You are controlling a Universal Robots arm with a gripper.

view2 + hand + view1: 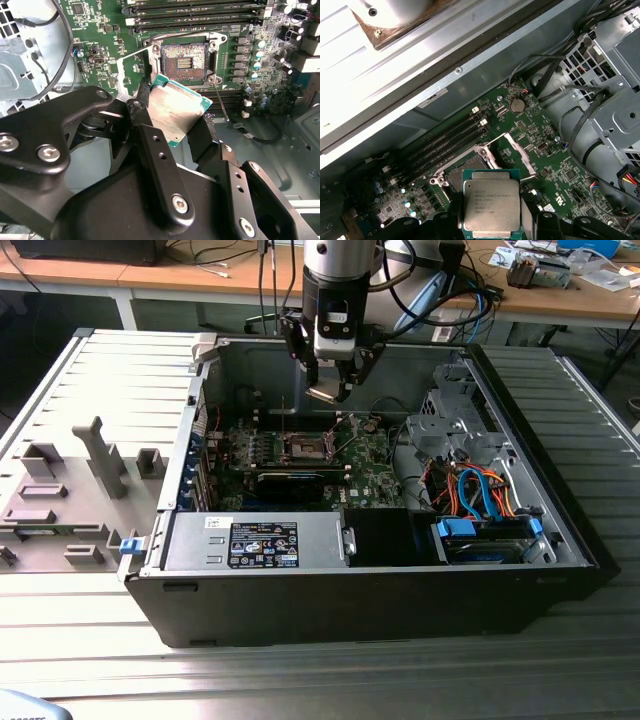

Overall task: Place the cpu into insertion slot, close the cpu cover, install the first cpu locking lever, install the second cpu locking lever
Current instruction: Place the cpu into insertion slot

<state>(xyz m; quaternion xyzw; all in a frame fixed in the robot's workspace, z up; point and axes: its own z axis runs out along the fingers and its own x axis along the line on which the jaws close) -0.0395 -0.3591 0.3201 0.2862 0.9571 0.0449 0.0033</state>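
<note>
Gripping the cpu (176, 111) by two opposite edges, the hand (171, 119) has its black fingers (141, 114) about half open on the chip. The chip's dull metal top and green border show in both wrist views. In the exterior view the cpu hangs slightly tilted under the hand, in the air above the green motherboard (372, 468) and apart from it.

Just beyond the chip lies the socket (182, 60). It is uncovered, and its square field of contacts shows inside a silvery rim. The cpu is near it but not seated in it. In the second wrist view one corner of the chip overlaps the rim's edge.

The cover (521, 152), a thin silvery frame, stands swung up at one side of the socket. Past the socket runs the row of long narrow memory slots (200, 14).

The board sits inside an open black computer case (300, 605). In that case a grey power supply (260, 540) lies along the near wall, and blue and orange cables (478, 495) lie by the drive cage on the exterior view's right.

The case rests on a ribbed metal bench (320, 680). A grey fixture tray (60, 500) sits beside the case on the exterior view's left. Wooden desks (200, 275) stand behind.
</note>
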